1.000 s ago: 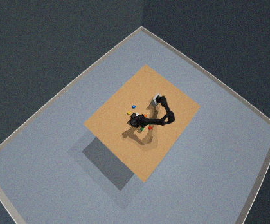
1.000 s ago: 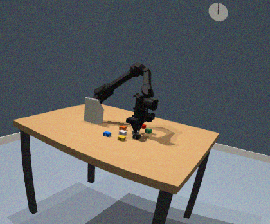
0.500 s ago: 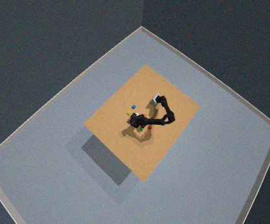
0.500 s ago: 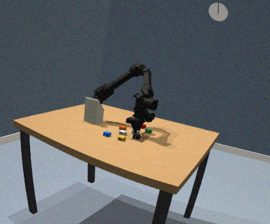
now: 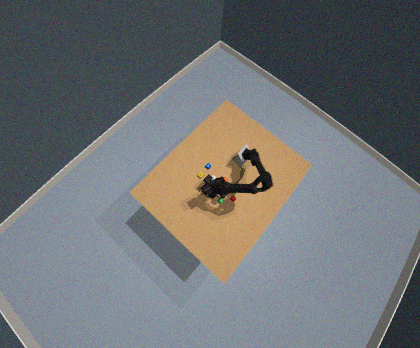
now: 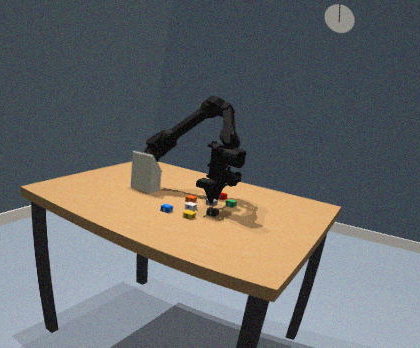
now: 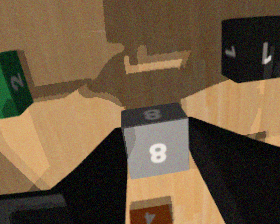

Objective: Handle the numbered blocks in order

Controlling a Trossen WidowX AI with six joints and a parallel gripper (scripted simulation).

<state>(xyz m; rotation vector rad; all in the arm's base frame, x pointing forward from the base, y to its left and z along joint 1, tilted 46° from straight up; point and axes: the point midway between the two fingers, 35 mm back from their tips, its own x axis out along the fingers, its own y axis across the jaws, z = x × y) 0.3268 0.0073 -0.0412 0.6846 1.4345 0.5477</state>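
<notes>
Wrist view gives me the clearest read: my pincer (image 7: 158,165) is pinching the grey 8 block (image 7: 156,145), its two dark fingers pressing the block's left and right sides. The block's shadow lies on the tabletop (image 7: 66,120) beyond it, though I cannot tell whether it is touching the wood. Left of it I see the green 2 block (image 7: 8,85), to the far right the black 1 block (image 7: 256,47), and at the near edge an orange 4 block (image 7: 151,212). In the exterior view the arm (image 6: 218,125) points straight down over the cluster, with the blue block (image 6: 166,208) and yellow block (image 6: 189,214) off to the left
</notes>
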